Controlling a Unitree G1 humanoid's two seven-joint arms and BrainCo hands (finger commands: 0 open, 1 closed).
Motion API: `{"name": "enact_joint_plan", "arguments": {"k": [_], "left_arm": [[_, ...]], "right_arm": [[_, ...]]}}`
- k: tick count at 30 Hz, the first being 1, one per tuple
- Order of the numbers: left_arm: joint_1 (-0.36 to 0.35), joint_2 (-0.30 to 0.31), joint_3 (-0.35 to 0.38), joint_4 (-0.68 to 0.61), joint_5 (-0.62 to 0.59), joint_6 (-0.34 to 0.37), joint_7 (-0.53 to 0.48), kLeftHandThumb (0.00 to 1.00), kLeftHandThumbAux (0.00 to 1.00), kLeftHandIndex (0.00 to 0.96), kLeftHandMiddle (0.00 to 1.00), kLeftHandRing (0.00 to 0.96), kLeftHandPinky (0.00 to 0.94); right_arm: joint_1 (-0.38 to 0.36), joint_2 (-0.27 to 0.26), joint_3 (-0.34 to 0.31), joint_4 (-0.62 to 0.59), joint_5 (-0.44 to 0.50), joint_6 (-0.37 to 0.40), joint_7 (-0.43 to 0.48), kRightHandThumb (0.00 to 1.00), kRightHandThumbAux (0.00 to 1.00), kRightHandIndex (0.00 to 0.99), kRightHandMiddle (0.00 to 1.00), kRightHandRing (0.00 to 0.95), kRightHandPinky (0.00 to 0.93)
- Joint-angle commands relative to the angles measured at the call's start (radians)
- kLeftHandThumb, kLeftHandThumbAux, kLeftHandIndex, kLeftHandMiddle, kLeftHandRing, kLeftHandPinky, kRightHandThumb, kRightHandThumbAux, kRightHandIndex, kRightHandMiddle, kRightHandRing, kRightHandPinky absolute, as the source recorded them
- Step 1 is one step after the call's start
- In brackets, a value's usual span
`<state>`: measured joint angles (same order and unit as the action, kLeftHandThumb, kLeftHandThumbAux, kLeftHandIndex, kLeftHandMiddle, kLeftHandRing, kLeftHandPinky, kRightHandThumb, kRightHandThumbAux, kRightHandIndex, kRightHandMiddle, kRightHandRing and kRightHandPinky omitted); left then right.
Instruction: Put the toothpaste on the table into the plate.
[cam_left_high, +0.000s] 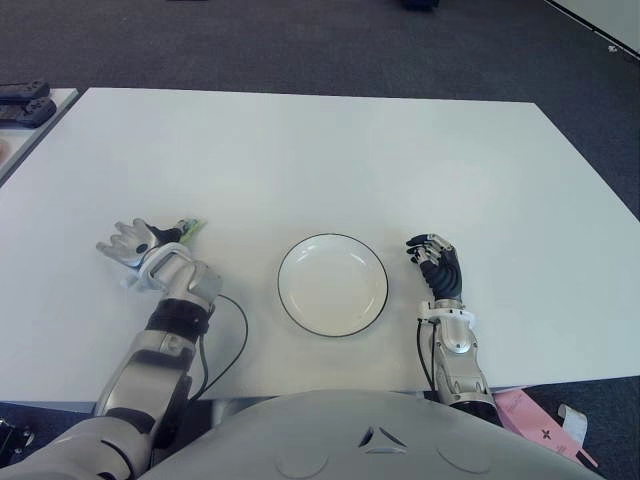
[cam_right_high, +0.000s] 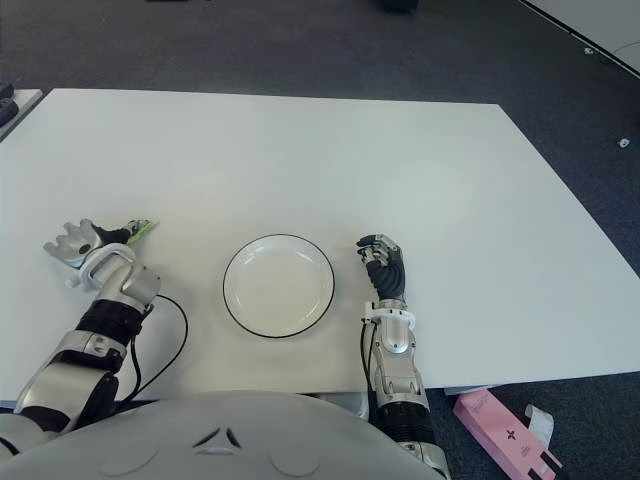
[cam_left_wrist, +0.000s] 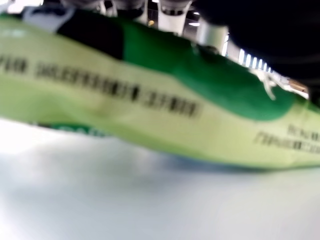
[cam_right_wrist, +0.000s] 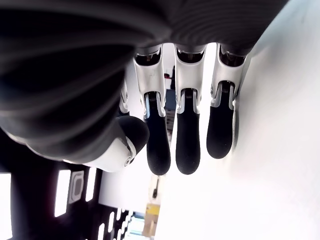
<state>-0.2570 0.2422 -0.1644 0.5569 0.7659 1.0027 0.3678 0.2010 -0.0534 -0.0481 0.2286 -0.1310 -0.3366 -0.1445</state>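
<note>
- The toothpaste (cam_left_high: 191, 230), a green and pale-yellow tube, lies at the left of the frame, only its end showing past the left hand (cam_left_high: 135, 243); the left wrist view is filled by its printed side (cam_left_wrist: 150, 100) just above the pale desk surface.
- Its long axis seems to run slantwise from the left hand toward the upper right, though most of its length is hidden by the hand.
- The left hand is at the tube, fingers fanned toward the left edge of the frame. They have not closed on the tube.
- The plate (cam_left_high: 300, 305), white with a dark rim and nothing in it, sits in the lower centre, to the right of the tube and well apart from it.
- The left hand is clearly the nearer one. The carry would likely be a short sideways sweep right over bare desk (cam_left_high: 320, 160).
- The right hand (cam_left_high: 437, 262) shows just right of the plate, fingers loosely curled, holding nothing.
- The desk's near edge runs close below the left arm, so room lies upward and rightward.
</note>
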Motion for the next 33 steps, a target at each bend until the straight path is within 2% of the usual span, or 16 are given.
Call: {"name": "enact_joint_plan", "arguments": {"k": [1,6,10,13,18,26,33], "left_arm": [[0.049,-0.040,-0.071,0.096,-0.050,0.007,-0.113,0.065,0.493,0.600,0.167,0.051,0.000],[0.046,-0.042,-0.148,0.019,-0.026,0.077,-0.170,0.073,0.495,0.487,0.161,0.039,0.000],[0.064,-0.024,-0.179,-0.024,-0.022,0.077,-0.187,0.060,0.478,0.414,0.150,0.036,0.000],[0.075,-0.014,-0.191,-0.050,-0.020,0.067,-0.184,0.037,0.456,0.321,0.138,0.039,0.000],[0.098,0.003,-0.201,-0.101,-0.008,0.042,-0.157,0.006,0.428,0.180,0.109,0.041,0.000],[0.165,0.061,-0.186,-0.240,0.034,-0.038,-0.104,0.000,0.377,0.062,0.067,0.025,0.000],[0.227,0.120,-0.124,-0.380,0.026,-0.142,-0.098,0.000,0.351,0.008,0.037,0.005,0.000]], "right_arm": [[0.011,0.003,-0.002,0.010,0.001,-0.012,-0.005,0.714,0.732,0.423,0.473,0.472,0.483],[0.017,0.003,-0.003,0.005,-0.003,-0.014,-0.010,0.714,0.732,0.424,0.475,0.476,0.485],[0.020,0.002,-0.002,0.005,-0.006,-0.016,-0.011,0.713,0.731,0.424,0.475,0.476,0.486],[0.020,0.002,-0.002,0.007,-0.005,-0.018,-0.011,0.713,0.731,0.424,0.476,0.478,0.490],[0.023,0.005,-0.001,0.006,-0.001,-0.023,-0.011,0.713,0.731,0.424,0.478,0.482,0.491],[0.026,0.011,0.001,0.004,0.001,-0.015,-0.013,0.714,0.732,0.424,0.477,0.478,0.488],[0.027,0.015,0.004,0.004,-0.005,-0.014,-0.020,0.715,0.732,0.424,0.476,0.477,0.485]]}}
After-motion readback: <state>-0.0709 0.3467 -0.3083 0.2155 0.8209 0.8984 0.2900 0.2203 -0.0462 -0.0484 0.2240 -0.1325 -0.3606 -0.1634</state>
